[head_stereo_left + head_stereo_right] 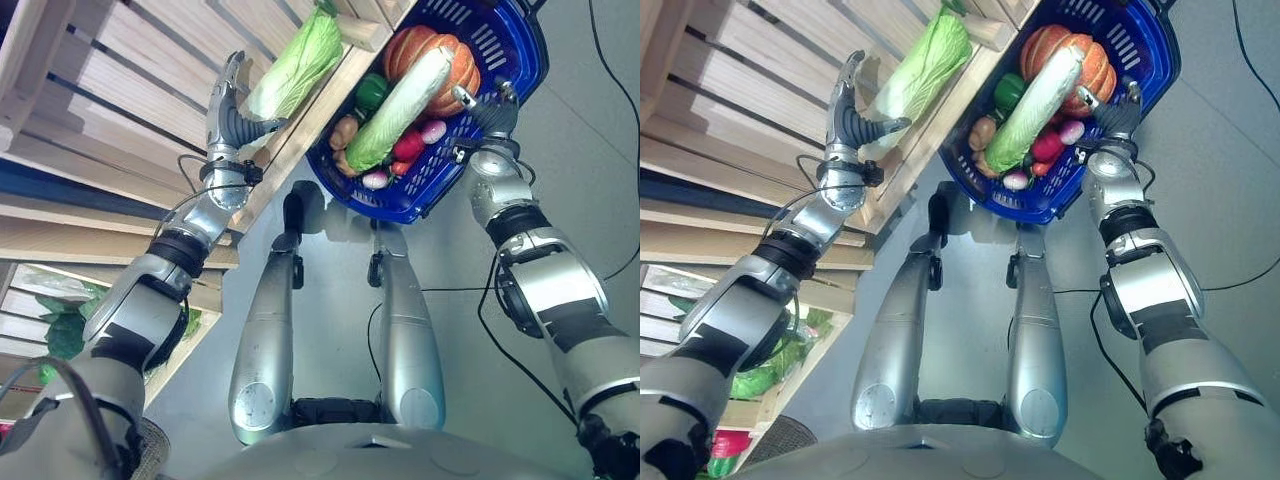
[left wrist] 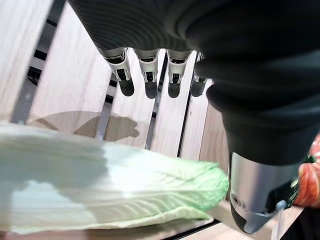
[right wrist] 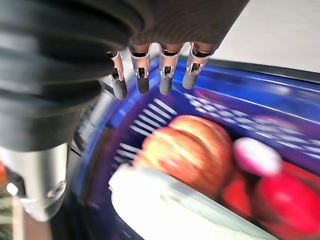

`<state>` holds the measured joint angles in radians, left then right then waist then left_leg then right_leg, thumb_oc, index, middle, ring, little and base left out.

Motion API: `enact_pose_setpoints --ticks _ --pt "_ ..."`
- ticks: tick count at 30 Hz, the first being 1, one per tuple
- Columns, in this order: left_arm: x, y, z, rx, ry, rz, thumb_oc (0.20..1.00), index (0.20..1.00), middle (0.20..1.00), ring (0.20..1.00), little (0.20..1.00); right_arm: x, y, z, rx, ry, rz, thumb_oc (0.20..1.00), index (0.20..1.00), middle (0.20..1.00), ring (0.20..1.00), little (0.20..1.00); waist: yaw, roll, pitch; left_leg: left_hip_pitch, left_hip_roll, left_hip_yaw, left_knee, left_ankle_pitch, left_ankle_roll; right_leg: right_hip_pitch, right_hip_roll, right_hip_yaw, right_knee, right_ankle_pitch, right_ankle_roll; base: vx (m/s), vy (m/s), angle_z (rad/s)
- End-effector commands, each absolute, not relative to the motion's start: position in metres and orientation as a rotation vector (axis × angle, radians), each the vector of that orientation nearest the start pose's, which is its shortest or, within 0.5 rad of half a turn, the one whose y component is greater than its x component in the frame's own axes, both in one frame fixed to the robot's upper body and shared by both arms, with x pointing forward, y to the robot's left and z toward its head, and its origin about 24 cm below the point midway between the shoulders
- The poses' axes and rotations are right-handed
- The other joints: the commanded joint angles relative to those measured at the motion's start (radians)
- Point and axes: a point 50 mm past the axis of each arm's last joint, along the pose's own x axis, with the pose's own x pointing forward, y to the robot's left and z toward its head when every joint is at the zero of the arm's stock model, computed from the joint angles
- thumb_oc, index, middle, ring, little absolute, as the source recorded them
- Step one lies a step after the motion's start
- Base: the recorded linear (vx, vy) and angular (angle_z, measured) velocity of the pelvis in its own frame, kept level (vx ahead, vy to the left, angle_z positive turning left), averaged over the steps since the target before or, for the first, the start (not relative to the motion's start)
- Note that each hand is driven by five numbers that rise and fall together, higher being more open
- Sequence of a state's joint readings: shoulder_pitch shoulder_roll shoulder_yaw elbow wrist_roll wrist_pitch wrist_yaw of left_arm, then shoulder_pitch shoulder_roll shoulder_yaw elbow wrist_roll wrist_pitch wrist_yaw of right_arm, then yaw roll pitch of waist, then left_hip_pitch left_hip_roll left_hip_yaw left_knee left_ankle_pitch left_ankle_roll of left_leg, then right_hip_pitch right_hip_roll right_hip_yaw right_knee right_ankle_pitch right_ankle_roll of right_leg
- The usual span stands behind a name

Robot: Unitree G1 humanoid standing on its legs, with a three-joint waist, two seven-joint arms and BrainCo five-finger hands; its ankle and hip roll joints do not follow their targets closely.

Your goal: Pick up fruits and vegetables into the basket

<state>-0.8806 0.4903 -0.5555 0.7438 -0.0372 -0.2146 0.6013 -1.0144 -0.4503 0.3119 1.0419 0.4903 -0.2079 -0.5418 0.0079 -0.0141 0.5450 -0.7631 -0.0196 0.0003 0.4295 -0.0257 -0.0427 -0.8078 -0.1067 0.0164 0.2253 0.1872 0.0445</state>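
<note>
The napa cabbage (image 1: pixel 295 67) lies on the slatted wooden shelf (image 1: pixel 120 80), just left of the blue basket (image 1: pixel 500 60), which already holds a pumpkin (image 1: pixel 455 55), another cabbage and small vegetables. It looks bulky yet fairly light, leafy and crushable at the tip, so the firmer pale stem end seems the better hold. The left hand (image 1: pixel 232 110) hovers beside it, fingers straight and spread, holding nothing. The right hand (image 1: pixel 490 110) is at the basket's rim; it grips nothing.
</note>
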Motion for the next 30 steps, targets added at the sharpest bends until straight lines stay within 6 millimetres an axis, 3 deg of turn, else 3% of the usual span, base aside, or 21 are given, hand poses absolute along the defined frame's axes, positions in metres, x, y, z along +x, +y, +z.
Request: enact_pose_setpoints --ticks 1,11,22,30 --pt "0.387 0.175 0.165 0.7 -0.447 0.292 1.0 1.0 1.0 1.0 1.0 0.388 -0.25 0.193 -0.101 -0.365 -0.673 1.0 1.0 1.0 1.0 1.0 -0.039 0.073 -0.025 0.039 -0.02 -0.017 -0.145 0.072 -0.021 0.049 0.056 -0.065 0.115 -0.145 0.046 0.0 0.053 -0.02" --pt "0.396 0.193 0.152 0.818 -0.293 0.34 1.0 1.0 1.0 1.0 1.0 0.372 -0.274 0.179 0.057 -0.389 -0.847 1.0 1.0 1.0 1.0 1.0 -0.079 0.049 -0.025 0.036 -0.009 0.004 -0.146 0.063 -0.022 0.044 0.064 -0.048 0.106 -0.144 0.046 0.0 0.02 -0.06" --pt "0.396 0.232 0.123 0.857 -0.013 0.388 1.0 1.0 1.0 1.0 1.0 0.354 -0.319 0.127 0.157 -0.152 -1.023 1.0 1.0 1.0 1.0 1.0 -0.092 0.036 -0.025 0.032 0.002 0.015 -0.144 0.055 -0.015 0.042 0.069 -0.045 0.1 -0.153 0.038 0.01 0.008 -0.05" --pt "0.392 0.247 0.111 0.799 0.106 0.404 1.0 1.0 1.0 1.0 1.0 0.351 -0.325 0.12 0.137 -0.111 -1.03 1.0 1.0 1.0 1.0 1.0 -0.096 0.034 -0.025 0.025 0.004 0.016 -0.138 0.049 -0.013 0.034 0.068 -0.044 0.103 -0.157 0.038 0.01 0.0 -0.02"
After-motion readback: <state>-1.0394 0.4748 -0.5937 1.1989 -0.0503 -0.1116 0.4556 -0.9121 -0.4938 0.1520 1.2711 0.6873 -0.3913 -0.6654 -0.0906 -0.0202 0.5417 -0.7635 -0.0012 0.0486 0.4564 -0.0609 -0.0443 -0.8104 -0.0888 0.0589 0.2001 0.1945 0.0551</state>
